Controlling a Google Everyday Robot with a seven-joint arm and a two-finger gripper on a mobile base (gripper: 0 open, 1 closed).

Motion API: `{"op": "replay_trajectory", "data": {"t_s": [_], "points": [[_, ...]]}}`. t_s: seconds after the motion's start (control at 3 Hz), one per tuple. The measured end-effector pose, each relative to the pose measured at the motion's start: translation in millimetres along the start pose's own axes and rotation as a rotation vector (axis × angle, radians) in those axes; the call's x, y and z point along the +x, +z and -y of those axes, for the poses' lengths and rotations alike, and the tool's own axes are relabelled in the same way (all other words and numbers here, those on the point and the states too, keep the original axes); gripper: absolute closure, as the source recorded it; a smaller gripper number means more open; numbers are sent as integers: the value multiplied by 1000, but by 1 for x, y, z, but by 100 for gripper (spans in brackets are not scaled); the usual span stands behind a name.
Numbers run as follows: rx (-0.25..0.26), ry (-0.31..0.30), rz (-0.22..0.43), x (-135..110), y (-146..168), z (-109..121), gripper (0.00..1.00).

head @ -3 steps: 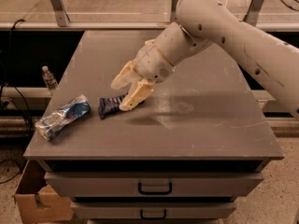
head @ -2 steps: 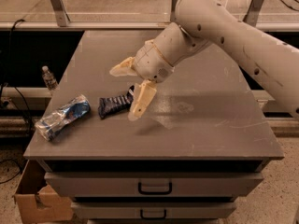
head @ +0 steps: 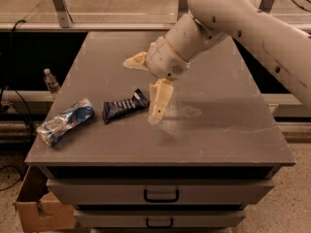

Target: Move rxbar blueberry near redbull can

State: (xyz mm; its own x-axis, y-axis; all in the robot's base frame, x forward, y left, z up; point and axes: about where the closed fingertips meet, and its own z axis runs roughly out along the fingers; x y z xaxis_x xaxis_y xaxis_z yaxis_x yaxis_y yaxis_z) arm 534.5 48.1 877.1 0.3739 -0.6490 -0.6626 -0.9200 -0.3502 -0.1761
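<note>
Where the frame reaches its bottom edge, two drawers (head: pixel 160 193) front the grey cabinet, each with a dark handle, and a torn cardboard box (head: pixel 36 212) sits on the floor at the lower left. Above them the flat grey table top (head: pixel 228 130) fills the middle of the frame.

Nearest on that top, at the left of the frame close to the front left corner, the redbull can (head: pixel 65 121) lies on its side, dented, silver and blue. Just to its right and apart from it, the rxbar blueberry (head: pixel 124 106) lies flat on the surface, a dark navy wrapper with pale stripes, its right end angled up toward the centre of the frame.

Right of the bar's upper end the gripper (head: pixel 140 91) is above the table with its two cream fingers spread wide and nothing between them. One finger (head: pixel 159 101) points down just beside the wrapper's right end; it does not touch the wrapper. The other points left, higher in the frame.

Behind it the pale arm (head: pixel 243 18) rises to the upper right. A small plastic bottle (head: pixel 50 81) stands beyond the table's left edge, and a metal rail (head: pixel 97 27) crosses the top of the frame.
</note>
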Motion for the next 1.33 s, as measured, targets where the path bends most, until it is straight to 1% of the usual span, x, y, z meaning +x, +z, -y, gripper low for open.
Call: {"op": "replay_trajectory", "data": {"t_s": [0.33,0.67,1.0,1.33], "points": [[12,28,-173,13,-40,-6,0],[20,94,-341,42,-84,-24,0],[54,149,-432,68,-122,-52,0],[102,207,-442,98,-148,-78,0]]}}
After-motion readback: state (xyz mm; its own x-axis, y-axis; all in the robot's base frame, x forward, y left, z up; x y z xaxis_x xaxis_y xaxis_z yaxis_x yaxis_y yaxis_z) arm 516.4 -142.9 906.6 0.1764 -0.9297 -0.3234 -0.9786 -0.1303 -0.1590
